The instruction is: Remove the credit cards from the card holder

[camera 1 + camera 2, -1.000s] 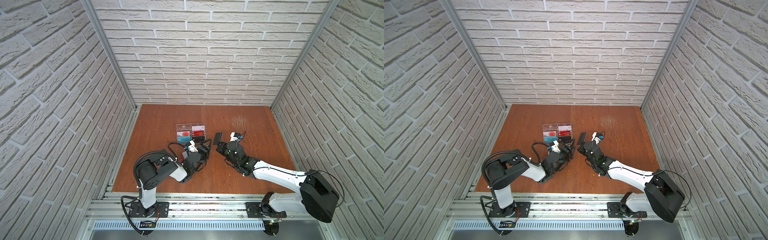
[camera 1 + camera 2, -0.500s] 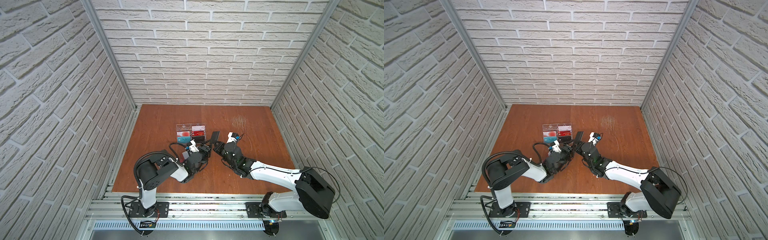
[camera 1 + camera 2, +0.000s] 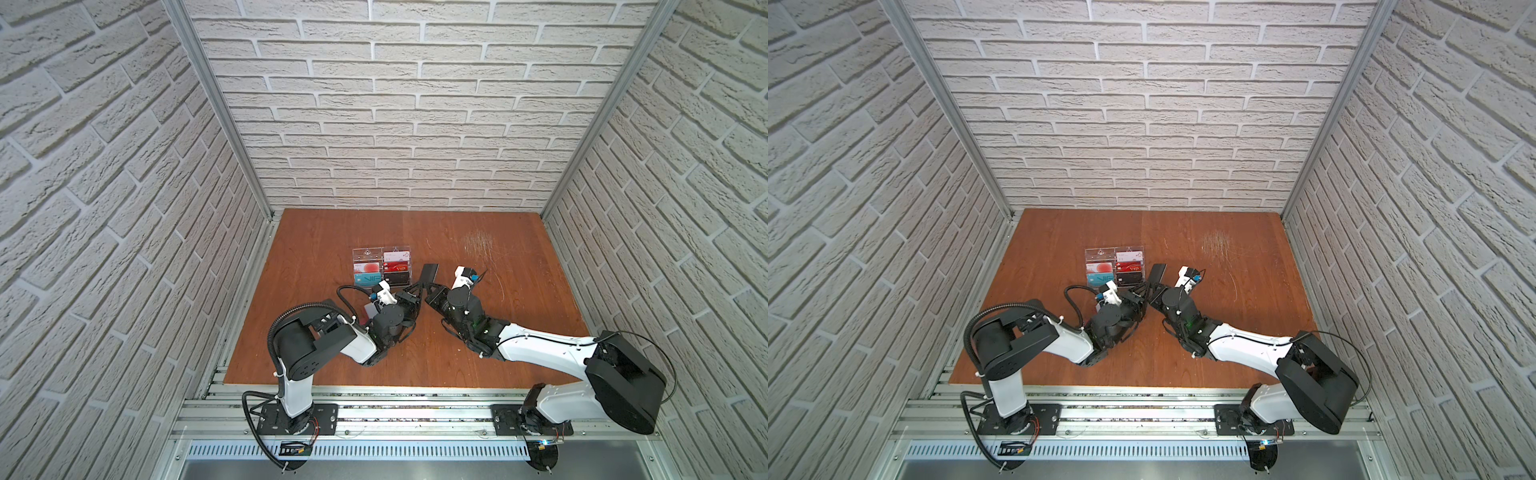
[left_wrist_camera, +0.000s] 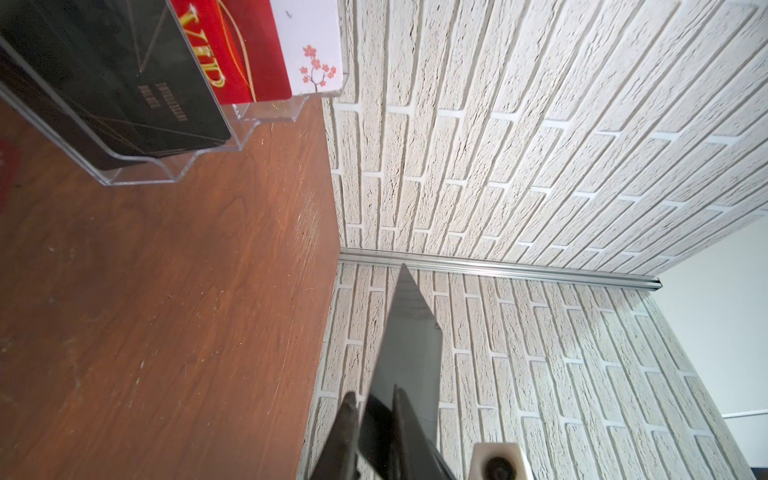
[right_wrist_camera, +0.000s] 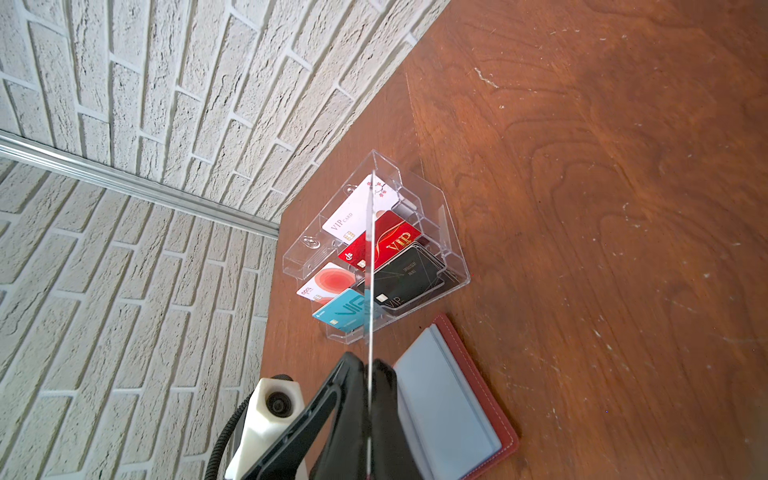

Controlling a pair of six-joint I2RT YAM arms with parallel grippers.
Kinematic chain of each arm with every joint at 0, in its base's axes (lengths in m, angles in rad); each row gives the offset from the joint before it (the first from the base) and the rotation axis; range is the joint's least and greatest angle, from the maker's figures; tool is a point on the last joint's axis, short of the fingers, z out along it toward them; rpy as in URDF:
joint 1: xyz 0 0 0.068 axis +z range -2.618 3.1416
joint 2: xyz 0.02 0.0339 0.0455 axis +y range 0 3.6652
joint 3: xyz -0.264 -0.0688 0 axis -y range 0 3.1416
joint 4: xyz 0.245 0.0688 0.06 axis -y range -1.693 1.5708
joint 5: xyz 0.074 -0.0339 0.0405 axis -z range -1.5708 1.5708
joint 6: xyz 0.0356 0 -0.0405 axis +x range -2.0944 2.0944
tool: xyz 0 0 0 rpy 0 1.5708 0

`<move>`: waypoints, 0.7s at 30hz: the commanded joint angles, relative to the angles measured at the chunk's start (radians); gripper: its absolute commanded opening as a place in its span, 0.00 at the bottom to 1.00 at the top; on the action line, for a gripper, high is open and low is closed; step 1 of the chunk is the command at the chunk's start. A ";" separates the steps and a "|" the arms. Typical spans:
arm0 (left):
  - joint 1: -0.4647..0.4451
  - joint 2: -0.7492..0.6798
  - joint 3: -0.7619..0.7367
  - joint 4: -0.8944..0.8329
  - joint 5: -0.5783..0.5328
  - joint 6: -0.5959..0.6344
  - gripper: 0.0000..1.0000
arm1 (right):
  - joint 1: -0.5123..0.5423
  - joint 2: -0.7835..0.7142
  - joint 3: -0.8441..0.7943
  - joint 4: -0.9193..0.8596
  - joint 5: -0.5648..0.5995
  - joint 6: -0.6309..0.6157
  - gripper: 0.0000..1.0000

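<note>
My right gripper point(image 5: 369, 365) is shut on a black credit card point(image 5: 369, 249), which shows edge-on in the right wrist view. In both top views the credit card point(image 3: 430, 272) point(image 3: 1158, 272) stands upright above the table between the two arms. My left gripper point(image 4: 374, 397) has its jaws narrowed on either side of the same credit card point(image 4: 409, 332); a thin gap shows on one side. The left gripper point(image 3: 419, 287) and right gripper point(image 3: 433, 286) meet tip to tip. The red card holder point(image 5: 457, 399) lies open on the table, grey sleeves up, below the left arm.
A clear acrylic tray point(image 3: 368, 250) point(image 5: 451, 232) stands just behind the grippers, holding white, red, teal and black cards. Its front lip point(image 4: 137, 178) is close to the left gripper. Brick walls enclose the wooden table point(image 3: 498, 324) on three sides.
My right gripper has carried the card leftward to the left gripper. The left gripper's jaws have narrowed from wide open to close around the card.
</note>
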 commanded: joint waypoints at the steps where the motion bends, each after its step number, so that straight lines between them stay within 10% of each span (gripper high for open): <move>1: -0.002 -0.003 -0.004 0.082 -0.027 0.022 0.13 | 0.017 0.014 -0.019 0.048 -0.001 0.007 0.05; 14: 0.015 -0.019 -0.035 0.082 -0.017 0.035 0.00 | 0.028 0.024 -0.035 0.078 -0.019 -0.009 0.16; 21: 0.078 -0.026 -0.065 0.082 0.108 0.029 0.00 | 0.016 -0.075 -0.035 -0.024 0.035 -0.095 0.48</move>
